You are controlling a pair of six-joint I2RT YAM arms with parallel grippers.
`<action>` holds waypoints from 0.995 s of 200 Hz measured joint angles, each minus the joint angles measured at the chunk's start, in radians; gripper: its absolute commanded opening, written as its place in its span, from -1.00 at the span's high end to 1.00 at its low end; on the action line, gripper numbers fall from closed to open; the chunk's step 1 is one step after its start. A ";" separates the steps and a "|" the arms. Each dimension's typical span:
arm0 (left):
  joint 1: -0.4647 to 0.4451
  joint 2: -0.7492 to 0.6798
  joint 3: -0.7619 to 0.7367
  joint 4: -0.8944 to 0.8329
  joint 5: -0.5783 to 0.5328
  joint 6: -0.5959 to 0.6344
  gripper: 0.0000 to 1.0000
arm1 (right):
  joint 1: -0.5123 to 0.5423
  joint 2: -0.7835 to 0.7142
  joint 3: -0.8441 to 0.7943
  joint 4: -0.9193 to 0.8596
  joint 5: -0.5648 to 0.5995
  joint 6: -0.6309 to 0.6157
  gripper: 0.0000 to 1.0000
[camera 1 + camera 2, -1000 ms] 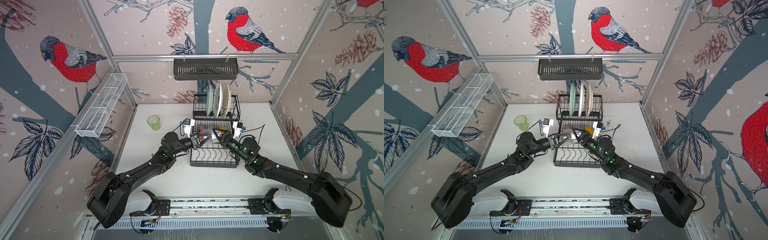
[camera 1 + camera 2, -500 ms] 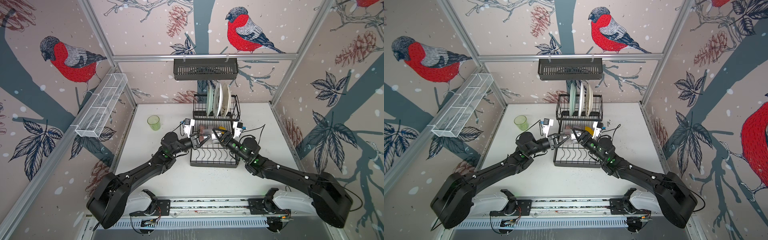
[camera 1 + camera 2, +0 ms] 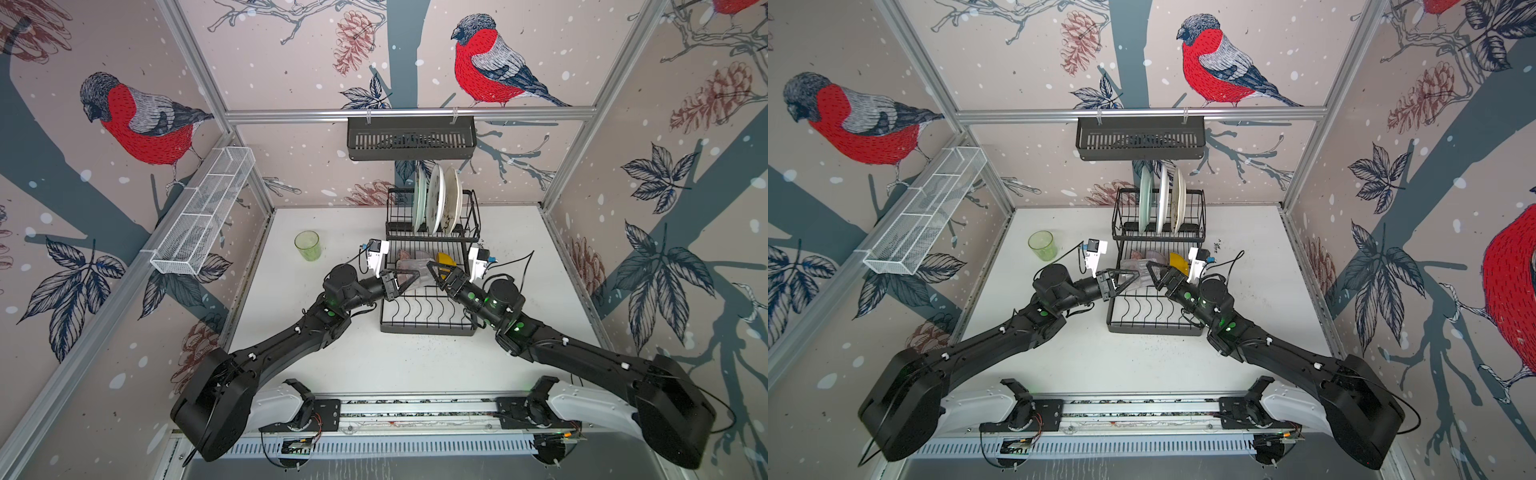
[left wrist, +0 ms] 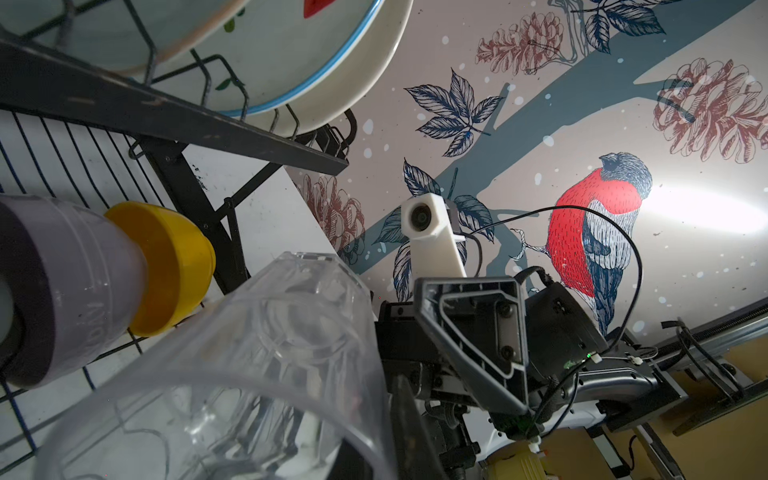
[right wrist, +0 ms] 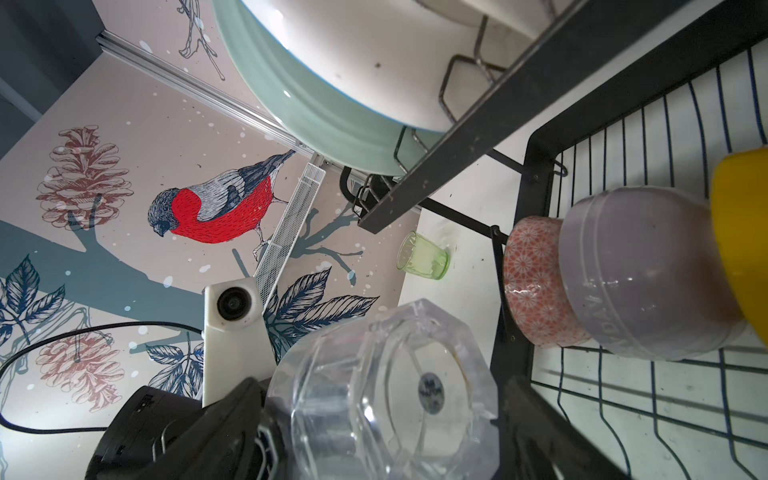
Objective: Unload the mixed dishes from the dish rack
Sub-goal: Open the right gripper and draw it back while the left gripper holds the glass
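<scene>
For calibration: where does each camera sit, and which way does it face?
Both top views: high in front, looking down on the dish rack; both arms show whole.
Left wrist: on the left arm, looking past the clear glass to the right wrist camera; one own finger shows.
Right wrist: on the right arm, facing back past that glass to the left wrist camera; own fingers flank it.
Shared by wrist views: glass, lilac bowl, yellow bowl.

A robot test cell: aluminium frame (image 3: 407, 113), bird-print walls (image 3: 137, 120), white tabletop (image 3: 415, 365).
</scene>
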 measured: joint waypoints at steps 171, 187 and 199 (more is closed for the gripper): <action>0.000 -0.059 0.026 -0.205 -0.102 0.059 1.00 | -0.030 -0.111 -0.030 -0.124 0.040 -0.068 -0.97; 0.000 -0.080 0.028 -0.267 -0.139 0.071 1.00 | -0.031 -0.134 -0.030 -0.148 0.053 -0.086 -0.98; 0.000 -0.099 0.028 -0.317 -0.164 0.084 1.00 | -0.031 -0.150 -0.031 -0.161 0.065 -0.105 -0.98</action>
